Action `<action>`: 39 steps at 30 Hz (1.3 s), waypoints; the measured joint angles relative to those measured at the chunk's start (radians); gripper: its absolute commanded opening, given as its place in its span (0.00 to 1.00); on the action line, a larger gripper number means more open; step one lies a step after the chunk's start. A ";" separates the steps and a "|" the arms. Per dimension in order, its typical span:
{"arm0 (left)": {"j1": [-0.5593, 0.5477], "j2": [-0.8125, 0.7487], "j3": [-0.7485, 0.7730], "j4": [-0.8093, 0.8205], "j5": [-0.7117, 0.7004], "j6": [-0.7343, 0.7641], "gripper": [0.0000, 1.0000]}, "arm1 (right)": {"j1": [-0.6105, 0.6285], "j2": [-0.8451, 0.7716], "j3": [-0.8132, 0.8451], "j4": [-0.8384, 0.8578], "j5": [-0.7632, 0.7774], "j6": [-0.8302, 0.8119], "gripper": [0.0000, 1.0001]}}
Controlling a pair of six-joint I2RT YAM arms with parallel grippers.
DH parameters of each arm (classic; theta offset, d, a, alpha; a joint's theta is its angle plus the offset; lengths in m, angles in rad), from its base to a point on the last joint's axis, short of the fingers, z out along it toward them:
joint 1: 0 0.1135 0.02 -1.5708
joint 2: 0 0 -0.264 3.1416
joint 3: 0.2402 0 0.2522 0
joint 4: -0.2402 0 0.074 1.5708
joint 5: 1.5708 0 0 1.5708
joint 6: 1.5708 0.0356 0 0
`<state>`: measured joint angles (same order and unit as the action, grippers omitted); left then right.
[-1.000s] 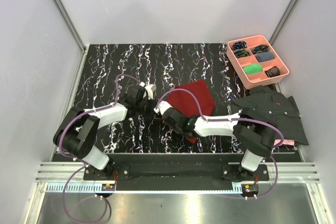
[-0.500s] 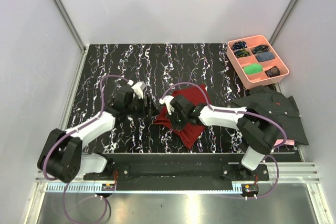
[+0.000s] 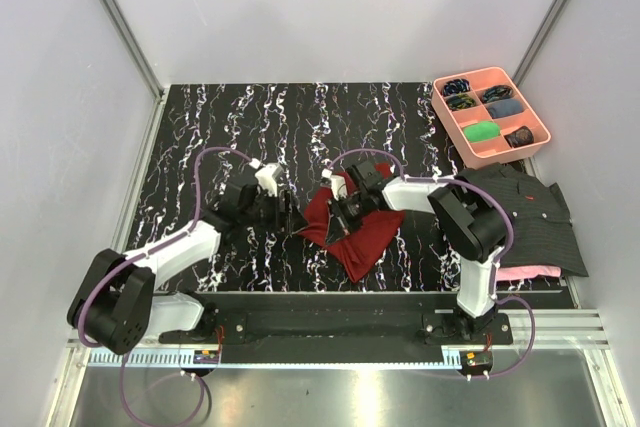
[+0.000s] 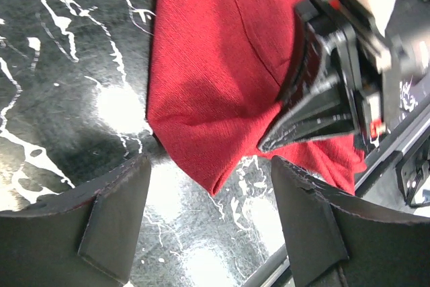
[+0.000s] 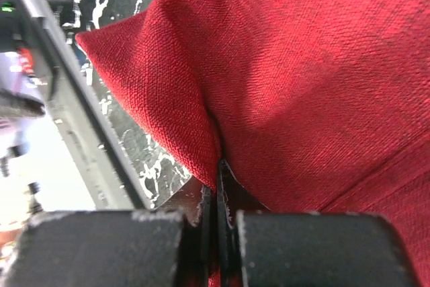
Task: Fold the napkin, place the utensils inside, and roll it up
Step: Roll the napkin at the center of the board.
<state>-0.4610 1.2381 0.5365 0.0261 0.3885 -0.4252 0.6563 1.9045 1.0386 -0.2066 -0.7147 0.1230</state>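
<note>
Fingers (image 4: 114, 226) of the left gripper (image 4: 209, 173) stand spread wide at the bottom of my left wrist view. Between them I see only the black marbled table (image 4: 60, 99) and, just past the tips, one pointed corner of the napkin (image 4: 208, 65). Nothing is gripped there. In my top view the left gripper (image 3: 284, 215) sits left of centre, low over the table (image 3: 200, 127), right beside the cloth's left edge.

The napkin (image 3: 368, 235) lies just below the middle of the top view, bunched and partly folded, its lowest corner pointing toward the bottom edge of the frame. It rests on the table with only its left corner between the two grippers.

On its left part sits the right gripper (image 3: 338, 215), which also shows at the right of the left wrist view (image 4: 267, 144) with its black tips dug into a crease. My right wrist view shows those jaws pressed together on a raised fold of the napkin (image 5: 302, 65), the right gripper (image 5: 216, 178) pinching red cloth at bottom centre.

Further right in the top view a dark striped shirt (image 3: 520, 212) lies crumpled, with a pink cloth (image 3: 540, 272) peeking out below it. At upper right stands a pink tray (image 3: 513, 153) with small items in its compartments.
</note>
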 measured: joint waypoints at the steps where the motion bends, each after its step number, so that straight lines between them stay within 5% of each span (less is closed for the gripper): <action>1: -0.007 0.000 -0.003 0.003 0.000 0.003 0.72 | -0.011 0.013 0.004 0.000 -0.028 0.004 0.00; 10: -0.051 0.000 -0.007 0.003 0.047 0.002 0.69 | -0.058 0.086 0.029 0.000 -0.163 0.013 0.00; 25: -0.086 0.095 -0.008 -0.051 0.219 -0.086 0.71 | -0.062 0.093 0.031 0.002 -0.177 0.013 0.00; 39: -0.087 0.294 -0.007 0.294 0.274 -0.266 0.70 | -0.063 0.094 0.031 0.002 -0.178 0.013 0.00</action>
<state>-0.5480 1.5322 0.5297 0.3202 0.6624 -0.6907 0.5938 1.9987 1.0695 -0.2043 -0.8925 0.1364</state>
